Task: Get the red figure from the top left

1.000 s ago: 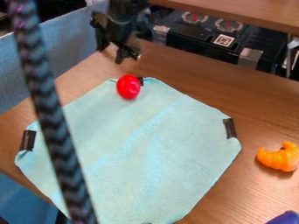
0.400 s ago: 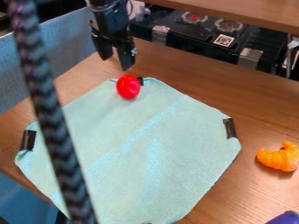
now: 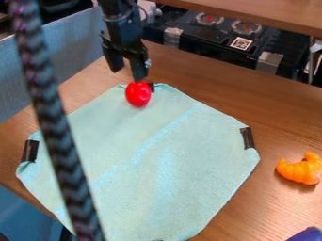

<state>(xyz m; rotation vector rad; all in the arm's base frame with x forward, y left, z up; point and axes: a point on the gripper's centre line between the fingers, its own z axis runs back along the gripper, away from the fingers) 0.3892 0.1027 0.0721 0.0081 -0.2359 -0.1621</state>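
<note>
Apparently at the pre-grasp step, with jaws parted and empty near the red figure (image 3: 138, 94) at the top of the cloth (image 3: 157, 141), so needing to centre over it, lower and close.

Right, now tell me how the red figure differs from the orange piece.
The red figure is a smooth, glossy oval; the orange piece is curved and bumpy. The red figure sits at the far corner of the pale green cloth, while the orange piece lies on the bare wooden table. Both are brightly coloured.
</note>
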